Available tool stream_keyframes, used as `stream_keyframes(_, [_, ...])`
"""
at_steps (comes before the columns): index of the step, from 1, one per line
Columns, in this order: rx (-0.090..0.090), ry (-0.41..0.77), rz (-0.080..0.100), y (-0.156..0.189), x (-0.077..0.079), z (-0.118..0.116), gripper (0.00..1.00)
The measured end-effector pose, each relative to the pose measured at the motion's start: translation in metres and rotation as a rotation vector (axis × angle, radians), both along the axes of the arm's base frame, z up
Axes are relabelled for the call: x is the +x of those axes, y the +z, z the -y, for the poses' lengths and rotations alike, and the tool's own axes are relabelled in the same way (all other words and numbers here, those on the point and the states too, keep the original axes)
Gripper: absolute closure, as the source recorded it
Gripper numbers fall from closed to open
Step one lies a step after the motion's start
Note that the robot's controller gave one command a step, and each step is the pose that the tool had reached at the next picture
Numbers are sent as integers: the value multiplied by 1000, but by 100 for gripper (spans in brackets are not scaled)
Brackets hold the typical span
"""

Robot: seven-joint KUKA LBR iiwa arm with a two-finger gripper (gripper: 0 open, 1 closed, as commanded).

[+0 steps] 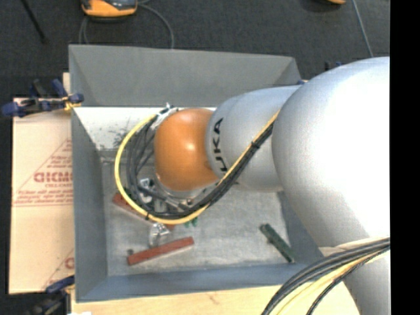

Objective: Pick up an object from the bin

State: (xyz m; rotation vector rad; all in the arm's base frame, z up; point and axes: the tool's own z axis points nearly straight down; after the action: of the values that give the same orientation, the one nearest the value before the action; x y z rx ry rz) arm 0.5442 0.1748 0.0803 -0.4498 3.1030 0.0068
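A flat red-brown stick [161, 249] lies on the floor of the bin [88, 202], near its front wall and left of the middle. The gripper [157, 231] hangs just above the stick's middle, under the arm's orange cover [180, 149]; whether it is spread or pressed together cannot be told. A dark green stick [276, 242] lies well apart to the right.

A grey bin [88, 195] with a pale, dark-speckled floor holds a reddish-brown strip [161, 250] and a dark green stick [277, 243]. The arm [315, 136] is silver-grey with black lettering. Its wrist is capped by a glossy orange cover [184, 149] and looped by a yellow cable [121, 163].
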Motion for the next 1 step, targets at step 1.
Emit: stream_keyframes(1, [2,-2,6,0,1,0,0])
